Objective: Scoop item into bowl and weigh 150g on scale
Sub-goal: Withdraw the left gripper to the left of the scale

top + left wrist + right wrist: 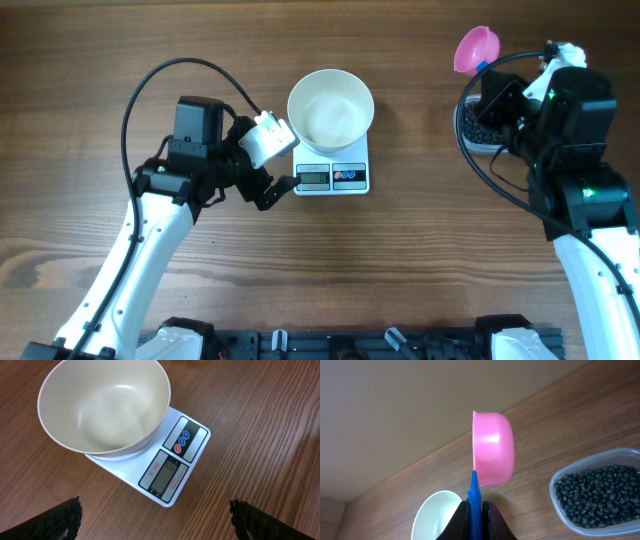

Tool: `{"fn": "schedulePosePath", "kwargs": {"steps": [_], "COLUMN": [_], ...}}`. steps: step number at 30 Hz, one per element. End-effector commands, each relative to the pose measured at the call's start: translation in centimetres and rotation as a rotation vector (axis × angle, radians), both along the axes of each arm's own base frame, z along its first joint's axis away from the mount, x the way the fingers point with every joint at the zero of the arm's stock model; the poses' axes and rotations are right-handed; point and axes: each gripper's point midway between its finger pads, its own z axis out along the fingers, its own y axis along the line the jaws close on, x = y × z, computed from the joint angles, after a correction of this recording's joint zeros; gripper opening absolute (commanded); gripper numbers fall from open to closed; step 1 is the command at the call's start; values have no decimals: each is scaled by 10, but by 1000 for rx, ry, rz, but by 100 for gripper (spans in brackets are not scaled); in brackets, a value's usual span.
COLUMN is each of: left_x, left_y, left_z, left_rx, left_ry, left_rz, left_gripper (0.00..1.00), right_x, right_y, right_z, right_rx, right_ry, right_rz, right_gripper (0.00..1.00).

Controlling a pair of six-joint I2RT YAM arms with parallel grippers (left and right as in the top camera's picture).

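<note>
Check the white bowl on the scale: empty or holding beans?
Empty. The bowl shows bare white inside in the left wrist view; the beans lie in the clear tub.

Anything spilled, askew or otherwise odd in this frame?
Nothing stands out. The white bowl sits upright and empty on the scale, the black beans lie inside their clear tub, and no strays show on the table. The right gripper is shut on the pink scoop.
</note>
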Motion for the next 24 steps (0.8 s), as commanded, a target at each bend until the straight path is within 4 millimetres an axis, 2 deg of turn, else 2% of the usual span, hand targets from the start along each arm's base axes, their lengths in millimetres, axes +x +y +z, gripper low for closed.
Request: {"fn": "schedulePosePath", "kwargs": {"steps": [1,10,17,19,20,23,24], "left_x": [1,4,19,25,32,50,61], "left_y": [1,2,26,41,56,89,108], "left_z": [-1,0,-1,-1,1,17,27], "left_rx": [2,9,65,81,78,10,-12], "left_ry": [-7,-22,-61,-81,-92,-154,-207], "left_rz": [-13,-6,67,87,132,215,257], "left_gripper": [100,100,100,100,100,100,100], "right_x": [2,2,2,2,2,2,2], "right_y": [-5,-5,-7,-8,-9,-9,-9], "right_z": [8,8,8,8,8,8,8], "right_rx": [-20,-20,-27,-29,-32,-50,-54], "right_ry": [-22,-24,-23,-23,-23,-25,-25], "right_rz": [-16,-16,-30,-33,-35,-25,-24], "right_gripper": [4,4,4,4,4,4,4]}}
